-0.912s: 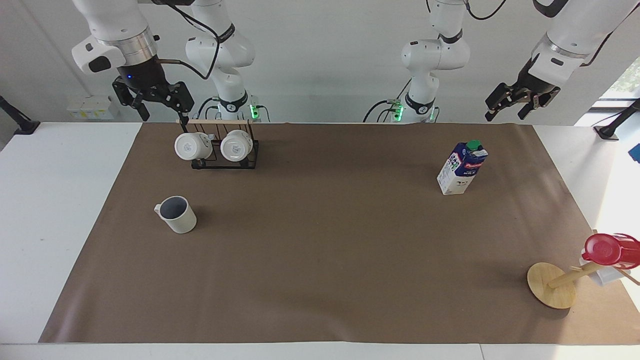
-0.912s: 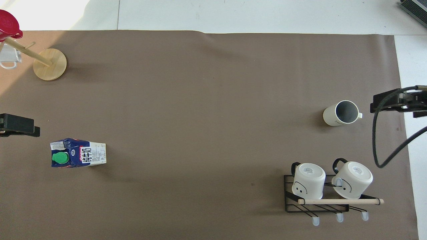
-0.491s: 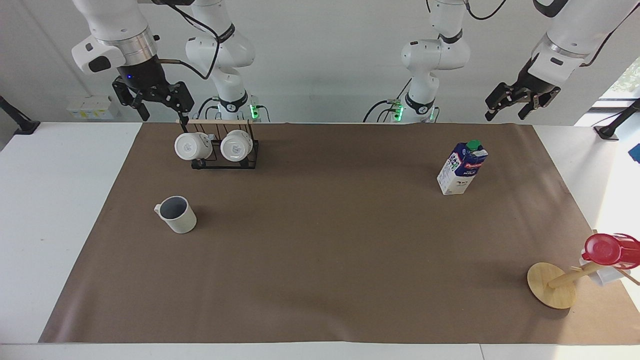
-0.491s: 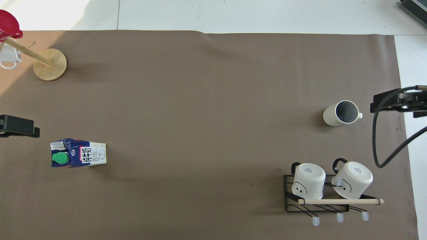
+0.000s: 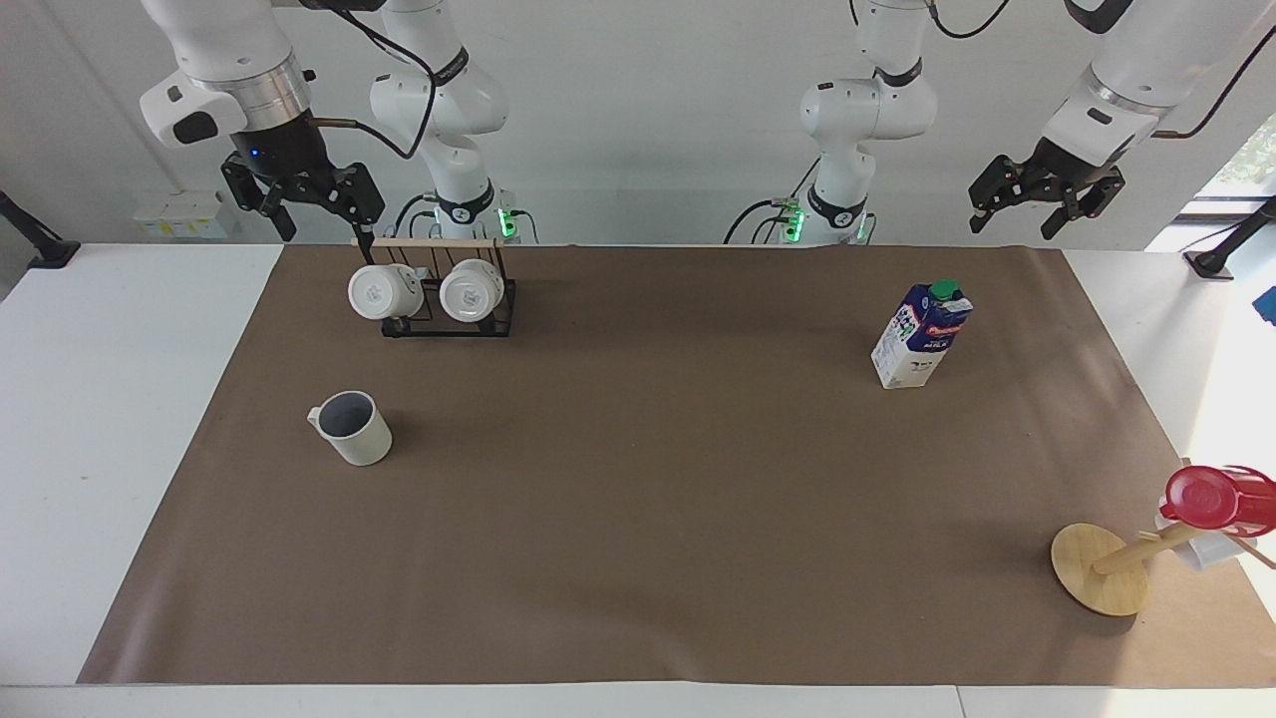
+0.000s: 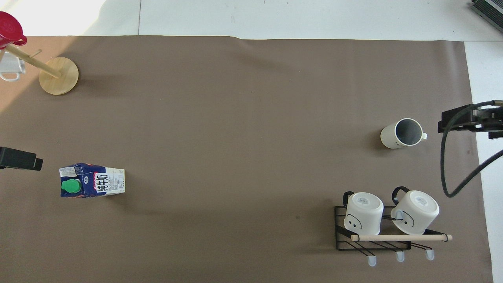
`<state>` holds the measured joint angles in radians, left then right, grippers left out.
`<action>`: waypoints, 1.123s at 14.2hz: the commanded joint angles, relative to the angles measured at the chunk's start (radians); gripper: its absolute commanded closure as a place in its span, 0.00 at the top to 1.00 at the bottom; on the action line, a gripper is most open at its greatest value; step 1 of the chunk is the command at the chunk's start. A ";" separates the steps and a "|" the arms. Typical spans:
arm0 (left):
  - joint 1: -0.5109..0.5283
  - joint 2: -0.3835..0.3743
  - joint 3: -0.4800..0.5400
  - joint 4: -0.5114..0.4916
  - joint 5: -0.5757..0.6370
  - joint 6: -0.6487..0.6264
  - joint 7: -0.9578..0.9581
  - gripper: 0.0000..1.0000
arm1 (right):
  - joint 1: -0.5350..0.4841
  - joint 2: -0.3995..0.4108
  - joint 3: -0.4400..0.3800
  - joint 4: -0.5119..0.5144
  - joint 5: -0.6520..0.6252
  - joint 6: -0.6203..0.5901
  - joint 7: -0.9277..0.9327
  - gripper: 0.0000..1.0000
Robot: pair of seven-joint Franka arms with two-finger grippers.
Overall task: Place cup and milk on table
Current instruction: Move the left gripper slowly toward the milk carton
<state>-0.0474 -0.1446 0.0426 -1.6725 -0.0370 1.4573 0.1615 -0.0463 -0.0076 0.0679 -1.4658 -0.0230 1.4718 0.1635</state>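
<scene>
Both arms stay nearly still; the open, empty left gripper (image 5: pixel 1045 204) and right gripper (image 5: pixel 304 204) hang above the milk carton (image 5: pixel 921 334) and mug (image 5: pixel 351 427), both apparently placed on the worktop (image 5: pixel 638 519).

Robot lab: two white arms (image 5: pixel 449 100) bolted at a paper-covered table (image 5: pixel 120 399), bare white wall.

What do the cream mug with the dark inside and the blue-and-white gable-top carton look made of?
Cream mug with dark inside: likely glazed ceramic, with a thick wall and smooth soft sheen. Blue-and-white gable-top carton: apparently printed coated paperboard with folded edges; its green screw cap looks plastic.
</scene>
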 commanded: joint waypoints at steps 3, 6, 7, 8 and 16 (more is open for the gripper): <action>-0.016 -0.007 0.006 0.008 0.023 -0.017 0.043 1.00 | -0.012 -0.017 0.003 -0.016 0.015 -0.004 0.013 1.00; -0.016 -0.019 0.006 -0.010 0.023 -0.015 0.041 1.00 | -0.012 -0.017 0.004 -0.016 0.015 -0.004 0.013 1.00; -0.016 -0.027 0.006 -0.019 0.023 -0.014 0.043 1.00 | -0.012 -0.017 0.003 -0.016 0.015 -0.004 0.013 1.00; -0.016 -0.033 0.006 -0.029 0.023 -0.012 0.043 1.00 | -0.012 -0.017 0.003 -0.014 0.015 -0.004 0.013 1.00; -0.016 -0.052 0.006 -0.061 0.023 -0.008 0.039 1.00 | -0.012 -0.017 0.003 -0.016 0.015 -0.004 0.013 1.00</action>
<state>-0.0476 -0.1597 0.0417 -1.6891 -0.0343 1.4498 0.1952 -0.0464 -0.0076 0.0668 -1.4658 -0.0230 1.4718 0.1636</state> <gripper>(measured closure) 0.000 0.000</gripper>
